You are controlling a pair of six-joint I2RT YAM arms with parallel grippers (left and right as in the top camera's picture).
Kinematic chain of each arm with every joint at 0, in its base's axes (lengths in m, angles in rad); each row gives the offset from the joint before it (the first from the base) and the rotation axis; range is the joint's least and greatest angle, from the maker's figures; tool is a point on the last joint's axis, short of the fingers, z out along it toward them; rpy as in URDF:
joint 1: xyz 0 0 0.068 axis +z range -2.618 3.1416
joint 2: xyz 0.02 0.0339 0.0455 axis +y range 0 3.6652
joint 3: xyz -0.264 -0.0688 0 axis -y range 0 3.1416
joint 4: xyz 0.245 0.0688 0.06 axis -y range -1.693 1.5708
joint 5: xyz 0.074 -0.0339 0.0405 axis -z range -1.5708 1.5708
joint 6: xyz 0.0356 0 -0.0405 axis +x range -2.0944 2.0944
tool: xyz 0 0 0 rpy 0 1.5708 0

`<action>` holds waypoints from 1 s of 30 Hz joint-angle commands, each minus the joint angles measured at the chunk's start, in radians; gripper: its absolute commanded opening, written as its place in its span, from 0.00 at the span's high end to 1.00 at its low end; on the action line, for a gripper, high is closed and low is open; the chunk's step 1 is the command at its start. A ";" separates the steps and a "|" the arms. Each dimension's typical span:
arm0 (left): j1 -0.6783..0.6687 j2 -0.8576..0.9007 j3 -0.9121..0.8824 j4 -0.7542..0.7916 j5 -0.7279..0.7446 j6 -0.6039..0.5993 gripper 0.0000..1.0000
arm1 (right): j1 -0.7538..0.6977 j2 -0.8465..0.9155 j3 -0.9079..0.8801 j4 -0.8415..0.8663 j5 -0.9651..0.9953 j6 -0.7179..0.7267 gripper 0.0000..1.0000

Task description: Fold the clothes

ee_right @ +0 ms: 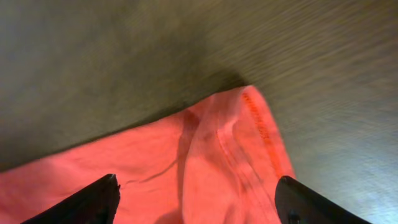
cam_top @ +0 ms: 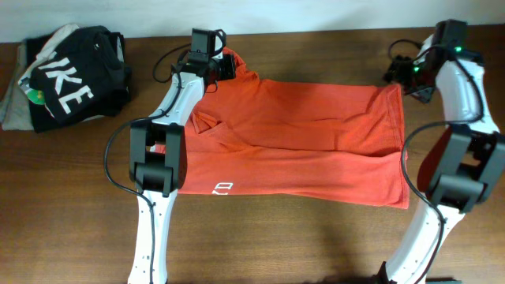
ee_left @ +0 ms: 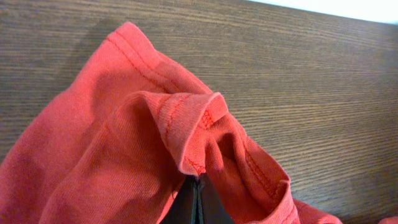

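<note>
The shirt [cam_top: 300, 150] lies spread across the middle of the table [cam_top: 316, 244], its white logo [cam_top: 222, 188] by the near hem at 7 o'clock. At the shirt's 11 o'clock corner the left gripper [ee_left: 196, 200] is closed tight, pinching a bunched fold of red cloth. At the 1 o'clock corner the right gripper [ee_right: 196, 185] stands wide and holds nothing, the corner lying below its jaws. Far off at 10 o'clock a black garment [cam_top: 71, 83] sits on a grey garment [cam_top: 9, 110].
</note>
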 commanded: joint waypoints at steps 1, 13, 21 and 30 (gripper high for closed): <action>-0.002 0.013 0.018 -0.012 0.001 0.005 1.00 | 0.027 0.054 0.027 0.045 0.008 -0.005 0.22; -0.002 0.013 0.018 -0.031 0.001 0.005 1.00 | 0.027 0.119 0.027 0.097 0.062 0.031 0.25; 0.000 0.013 0.018 -0.047 0.001 0.005 0.99 | 0.026 0.119 0.026 0.101 0.064 0.100 0.46; 0.000 0.013 0.018 -0.048 0.001 0.005 0.99 | 0.026 0.119 0.026 0.082 0.089 0.100 0.76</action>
